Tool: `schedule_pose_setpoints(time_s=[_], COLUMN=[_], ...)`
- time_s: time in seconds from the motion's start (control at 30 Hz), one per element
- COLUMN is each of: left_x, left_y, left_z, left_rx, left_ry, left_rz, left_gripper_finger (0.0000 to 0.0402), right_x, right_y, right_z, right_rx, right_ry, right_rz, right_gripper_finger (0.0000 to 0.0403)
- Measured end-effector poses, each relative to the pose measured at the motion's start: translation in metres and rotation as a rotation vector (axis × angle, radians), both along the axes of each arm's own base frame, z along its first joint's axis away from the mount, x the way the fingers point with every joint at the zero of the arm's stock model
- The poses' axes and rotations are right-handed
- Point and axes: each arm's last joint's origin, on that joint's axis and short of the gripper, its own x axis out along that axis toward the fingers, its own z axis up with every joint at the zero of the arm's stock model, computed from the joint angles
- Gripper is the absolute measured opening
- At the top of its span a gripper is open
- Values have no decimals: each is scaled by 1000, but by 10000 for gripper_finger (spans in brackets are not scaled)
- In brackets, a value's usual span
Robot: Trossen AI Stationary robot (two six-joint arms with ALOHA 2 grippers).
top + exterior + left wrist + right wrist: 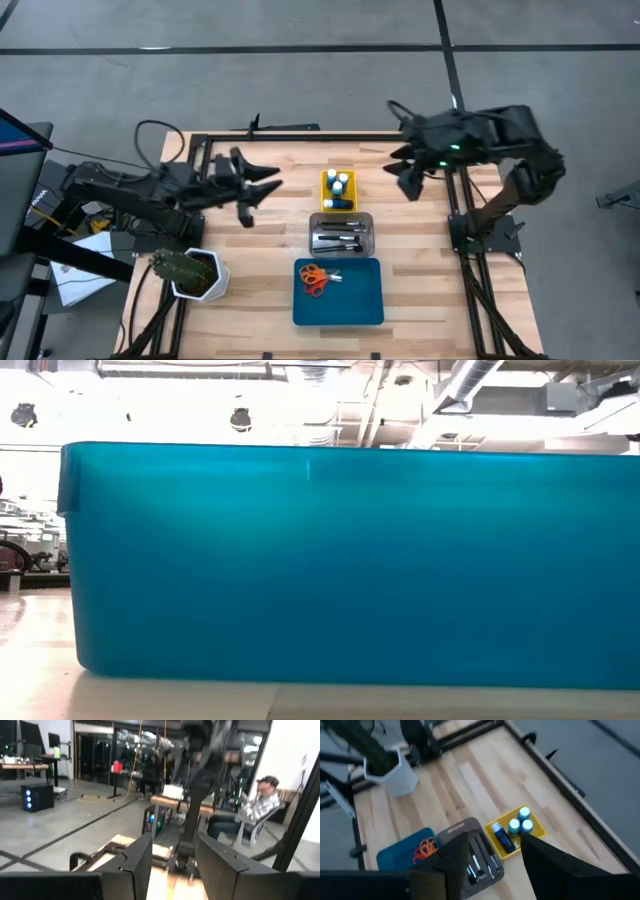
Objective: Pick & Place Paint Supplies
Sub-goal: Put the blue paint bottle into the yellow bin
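Small blue bottles with white caps sit in the yellow tray: some stand upright, one lies on its side. Thin paintbrushes lie in the clear tray. Orange-handled scissors lie flat in the blue tray. My left gripper hovers open above the table's left part, pointing toward the trays. My right gripper hovers open over the table's far right, above and beside the yellow tray. Neither holds anything.
Yellow tray, clear tray and blue tray stand in a row down the table's middle. The blue tray's wall fills the low view. A green cactus in a white pot stands near left. A person sits beyond the table.
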Motion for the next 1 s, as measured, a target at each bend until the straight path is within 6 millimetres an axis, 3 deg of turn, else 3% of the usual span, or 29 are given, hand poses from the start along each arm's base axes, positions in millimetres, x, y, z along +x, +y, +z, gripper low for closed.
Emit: schedule_pose_setpoints(time_s=[0.13, 0.27, 0.47, 0.57, 0.63, 0.8, 1.0], left_x=[18, 38, 91, 112, 123, 140, 154], left_y=[-4, -5, 4, 10, 15, 26, 44], left_z=[-9, -1, 7, 2, -13, -72, -128], left_rx=[10, -25, 19, 74, 93, 103, 126], left_ry=[58, 88, 377, 512, 599, 873, 903], left_rz=[-1, -26, -133, -157, -180, -221, -194], left_gripper_finger=[140, 157, 220, 255, 273, 293, 288], right_x=[-19, -32, -39, -41, -41, -43, -46], right_y=[11, 20, 28, 29, 31, 38, 46], right_z=[9, 15, 17, 18, 18, 18, 18], right_rx=[-13, -8, 5, 20, 26, 48, 24], right_ry=[-71, -123, -151, -161, -163, -168, -189], right_rz=[-45, -64, -63, -63, -60, -38, -43], right_gripper_finger=[176, 176, 176, 175, 175, 175, 175])
